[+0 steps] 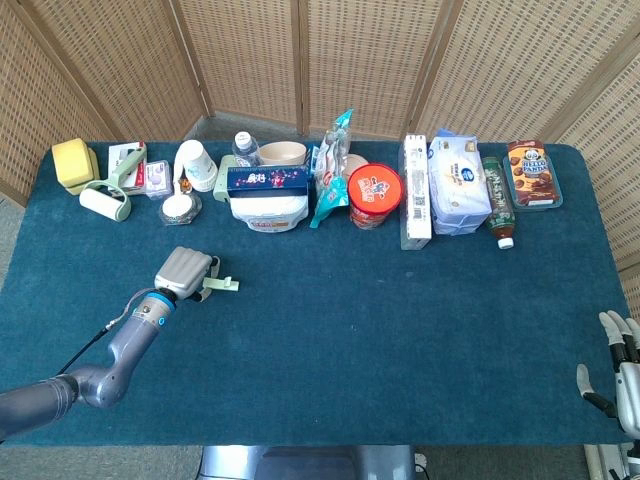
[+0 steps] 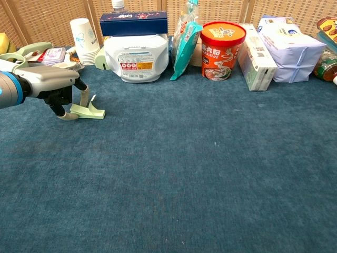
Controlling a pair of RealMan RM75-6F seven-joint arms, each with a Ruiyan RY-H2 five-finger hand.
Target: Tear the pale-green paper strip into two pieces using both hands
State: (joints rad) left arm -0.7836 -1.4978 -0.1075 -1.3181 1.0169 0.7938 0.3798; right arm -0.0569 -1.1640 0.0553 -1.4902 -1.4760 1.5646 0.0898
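Note:
The pale-green paper strip point(image 1: 224, 285) point(image 2: 89, 111) lies on the blue tablecloth at the left, its right end curled up. My left hand point(image 1: 184, 272) point(image 2: 50, 83) reaches in nearly level from the left to the strip's left end, and its fingertips point(image 2: 67, 115) pinch that end against the cloth. My right hand point(image 1: 618, 368) hangs at the table's lower right corner, far from the strip, fingers apart and holding nothing. The chest view does not show it.
A row of goods lines the far edge: lint roller point(image 1: 104, 201), paper cups point(image 1: 196, 163), white tub point(image 2: 136, 57) under a navy box point(image 2: 134, 23), teal snack bag point(image 2: 184, 39), red noodle cup point(image 2: 222, 42), tissue packs point(image 2: 292, 47), bottle point(image 1: 497, 201), cookie tray point(image 1: 532, 174).

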